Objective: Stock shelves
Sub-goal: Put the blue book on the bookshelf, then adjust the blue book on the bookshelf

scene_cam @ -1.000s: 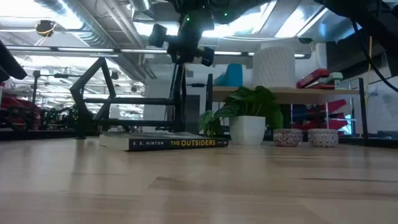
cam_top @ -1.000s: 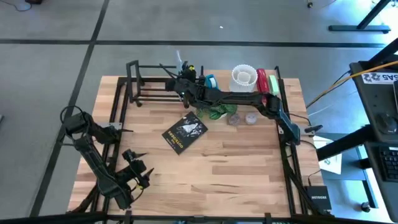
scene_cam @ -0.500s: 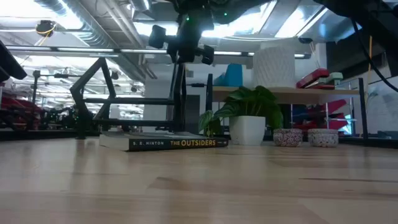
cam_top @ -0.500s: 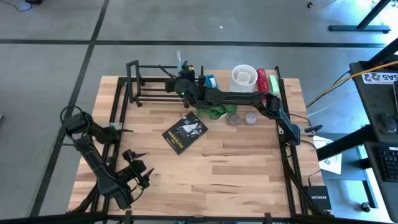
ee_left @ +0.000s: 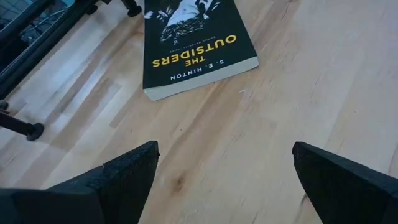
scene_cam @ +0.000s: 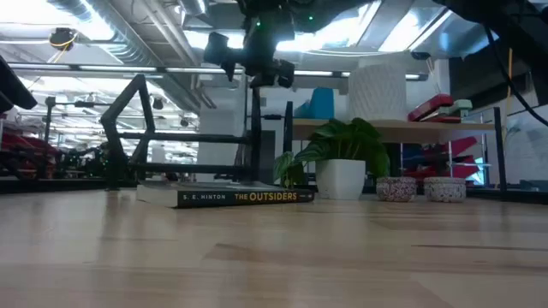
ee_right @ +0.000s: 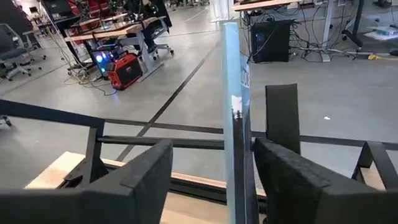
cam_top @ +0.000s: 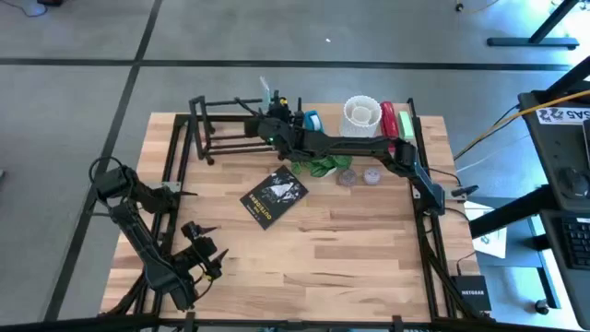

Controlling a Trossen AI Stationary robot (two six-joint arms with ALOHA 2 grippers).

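Black thin bars make the small open-frame rack (cam_top: 226,124), which stands near the far left corner of the tabletop (cam_top: 350,249). The right gripper (cam_top: 273,118) is above the right end of this rack. Its fingers (ee_right: 292,174) are open around a thin, pale blue book (ee_right: 235,118), which stands upright with the edge toward the wrist camera. In the low view this gripper (scene_cam: 254,64) hangs high over the rack's frame (scene_cam: 137,128).

Beside the rack, along the far edge, is the light-wood shelf board (scene_cam: 394,128), which already carries a white ribbed pot (cam_top: 361,114) and a red stapler (scene_cam: 437,107). A potted plant (scene_cam: 338,162) and two small bowls (scene_cam: 419,188) stand in front of it.

A paperback, "The Outsiders" (cam_top: 274,196), lies flat near the middle of the tabletop. The left gripper (cam_top: 201,251) waits near the front left corner with its fingers (ee_left: 124,180) wide open and empty.

The step in hand seems to be the placing of the thin book into the rack. The next move probably calls for drawing the gripper away from the standing book.
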